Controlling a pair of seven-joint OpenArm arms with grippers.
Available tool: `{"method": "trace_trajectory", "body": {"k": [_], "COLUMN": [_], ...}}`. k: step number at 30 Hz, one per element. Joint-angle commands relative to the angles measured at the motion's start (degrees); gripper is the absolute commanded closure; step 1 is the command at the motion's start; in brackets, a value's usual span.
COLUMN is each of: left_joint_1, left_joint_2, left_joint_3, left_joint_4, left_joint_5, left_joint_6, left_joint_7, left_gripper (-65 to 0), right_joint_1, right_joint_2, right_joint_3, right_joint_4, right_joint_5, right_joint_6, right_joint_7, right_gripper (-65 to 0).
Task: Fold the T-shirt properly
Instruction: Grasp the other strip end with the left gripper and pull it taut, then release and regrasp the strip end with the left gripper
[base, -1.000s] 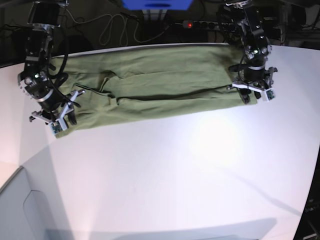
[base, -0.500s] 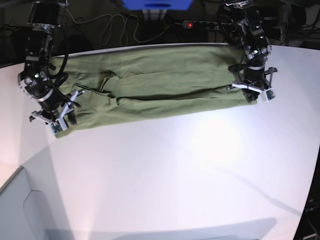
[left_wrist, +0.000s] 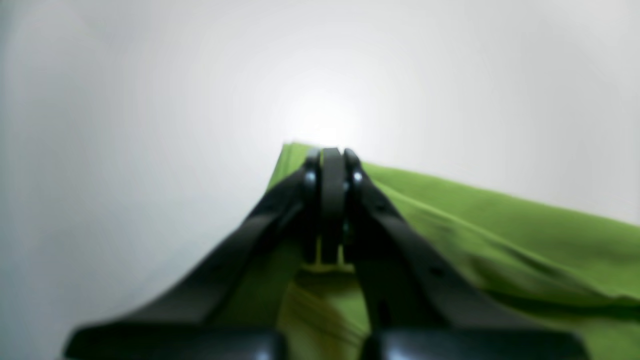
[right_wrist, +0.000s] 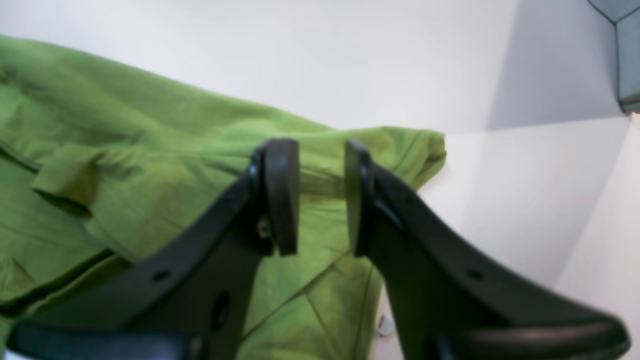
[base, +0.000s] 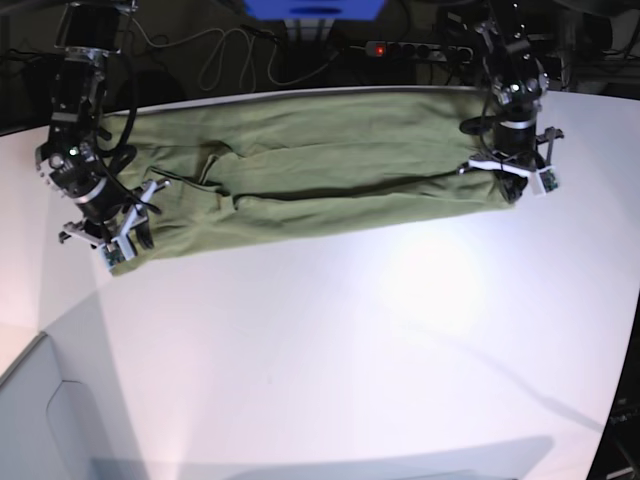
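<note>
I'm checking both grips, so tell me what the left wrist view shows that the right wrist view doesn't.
Left wrist only: the left gripper, jaws closed together at a corner of the T-shirt.

Right wrist only: the right gripper with a clear gap between its jaws, above the cloth, and a folded sleeve.

Both: the olive-green shirt lying on the white table.

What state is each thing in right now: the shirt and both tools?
T-shirt: lying on the table, folded lengthwise into a long band, wrinkled.
Left tool: shut on the T-shirt at its corner.
Right tool: open, jaws apart over the other end of the T-shirt, nothing pinched between them.
Table: white, bare in front of the T-shirt.
</note>
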Motion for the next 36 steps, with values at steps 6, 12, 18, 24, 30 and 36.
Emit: {"method": "trace_trajectory", "body": {"k": [6, 12, 18, 24, 30, 36], "left_joint_1": [3.5, 5.1, 6.6, 8.5, 8.9, 10.1], "left_joint_2": [-0.3, -0.8, -0.8, -0.8, -0.9, -0.9], "left_joint_3": [-0.1, -0.3, -0.4, -0.3, -0.3, -0.3], "left_joint_4": [4.4, 4.0, 4.2, 4.1, 4.1, 4.0], "left_joint_5": [0.0, 0.0, 0.0, 0.0, 0.0, -0.1], "left_joint_6": [-0.1, -0.1, -0.2, -0.2, -0.3, -0.3], "left_joint_7": [-1.3, -1.4, -1.5, -1.5, -1.4, -1.3], "left_gripper": [0.0, 0.0, 0.0, 0.0, 0.0, 0.0], "right_joint_1": [0.2, -0.3, -1.5, -1.3, -1.4, -1.9], "right_joint_2": [0.6, 0.6, 0.6, 0.6, 0.6, 0.6], "right_joint_3": [0.2, 0.3, 0.3, 0.3, 0.3, 0.3], "right_joint_4": [1.3, 1.4, 3.9, 4.9, 4.9, 4.9], "right_joint_5": [0.8, 0.9, 0.9, 0.8, 0.8, 0.8], "right_joint_6": [0.5, 0.5, 0.5, 0.5, 0.5, 0.5], "right_joint_7": [1.5, 1.5, 1.5, 1.5, 1.5, 1.5], "right_gripper": [-14.1, -13.9, -13.9, -14.0, -14.0, -14.0]}}
